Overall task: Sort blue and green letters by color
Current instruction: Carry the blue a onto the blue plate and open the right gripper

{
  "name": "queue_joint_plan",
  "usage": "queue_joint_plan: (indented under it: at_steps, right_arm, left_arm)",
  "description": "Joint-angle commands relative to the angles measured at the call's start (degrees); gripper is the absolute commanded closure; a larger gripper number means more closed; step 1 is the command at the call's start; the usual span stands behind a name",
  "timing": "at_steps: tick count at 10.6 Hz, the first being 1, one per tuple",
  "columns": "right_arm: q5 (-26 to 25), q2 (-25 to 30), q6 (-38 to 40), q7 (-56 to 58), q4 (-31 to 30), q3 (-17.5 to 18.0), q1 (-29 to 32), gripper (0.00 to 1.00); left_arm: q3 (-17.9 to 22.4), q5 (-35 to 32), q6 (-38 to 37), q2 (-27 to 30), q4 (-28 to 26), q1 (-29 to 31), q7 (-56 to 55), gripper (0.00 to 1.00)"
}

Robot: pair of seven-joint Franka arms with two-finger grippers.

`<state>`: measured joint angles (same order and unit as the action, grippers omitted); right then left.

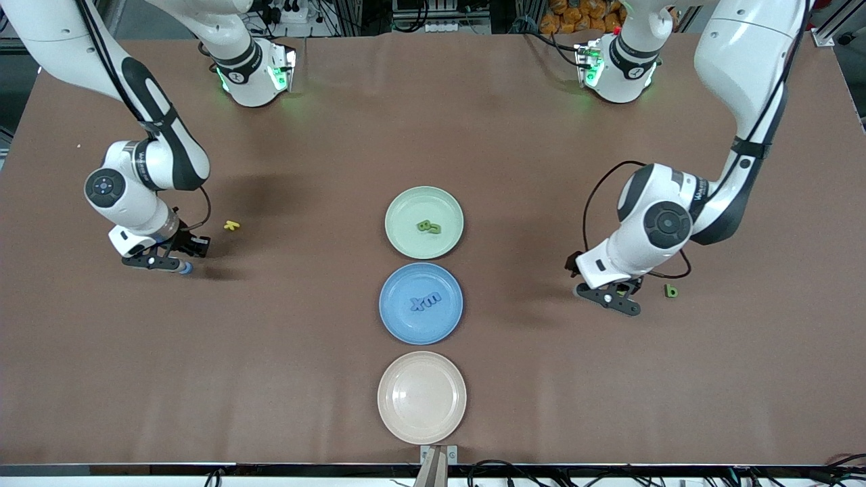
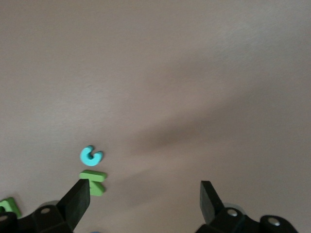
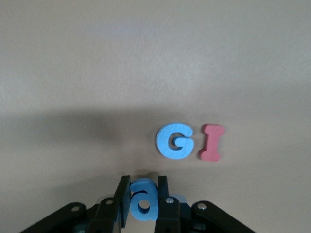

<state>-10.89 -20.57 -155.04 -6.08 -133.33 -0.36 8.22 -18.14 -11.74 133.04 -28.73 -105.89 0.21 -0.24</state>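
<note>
My right gripper (image 3: 143, 183) is shut on a blue letter "a" (image 3: 144, 205), low at the table toward the right arm's end (image 1: 177, 265). A blue "G" (image 3: 175, 141) lies on the table just ahead of it. My left gripper (image 2: 145, 195) stands open well above the table toward the left arm's end (image 1: 612, 297), with nothing between its fingers. A green "T" (image 2: 93, 180) lies beside one finger, a blue curved letter (image 2: 91, 155) past it. Another green letter (image 1: 670, 291) lies close by. Green letters (image 1: 428, 226) lie in the green plate (image 1: 406, 203), blue letters (image 1: 425, 302) in the blue plate (image 1: 399, 325).
A red "I" (image 3: 212, 142) lies beside the blue "G". A small yellow letter (image 1: 232, 225) lies on the table near the right arm. A beige plate (image 1: 421, 397) with nothing in it sits nearest the front camera, in line with the two others.
</note>
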Motion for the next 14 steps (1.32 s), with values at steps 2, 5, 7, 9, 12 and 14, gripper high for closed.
queue_joint_plan:
  at_steps: [2,5,7,9,12,14]
  right_arm:
    - [1.1,1.1,4.7,-11.5,5.1,1.5,-2.8,0.94]
    - [5.3,-0.8,7.5,-19.1,10.3,1.9,-7.7,0.94]
    - [12.3,-2.3,9.8,-20.9,15.4,1.9,-12.0,0.94]
    - [15.1,-4.1,10.0,-24.8,19.5,2.0,-15.7,0.94]
    - [17.5,-10.5,10.3,-34.1,29.6,2.0,-21.9,0.94]
    - [18.1,-14.5,10.2,-38.5,35.8,2.0,-26.1,0.94]
  left_arm:
    - [-0.3,-0.9,-0.5,-0.1,-1.1,3.7,6.1,0.0]
    - [-0.2,-5.7,0.8,-2.3,-1.1,6.7,6.8,0.04]
    - [-0.3,-6.7,2.0,-3.5,-1.2,8.1,7.6,0.1]
    - [-0.3,-6.7,2.3,-4.3,-1.2,8.1,7.6,0.14]
    - [-0.3,-6.7,3.3,-5.9,-1.2,8.1,7.6,0.15]
    - [-0.2,-6.6,3.6,-6.5,-1.3,8.2,7.6,0.18]
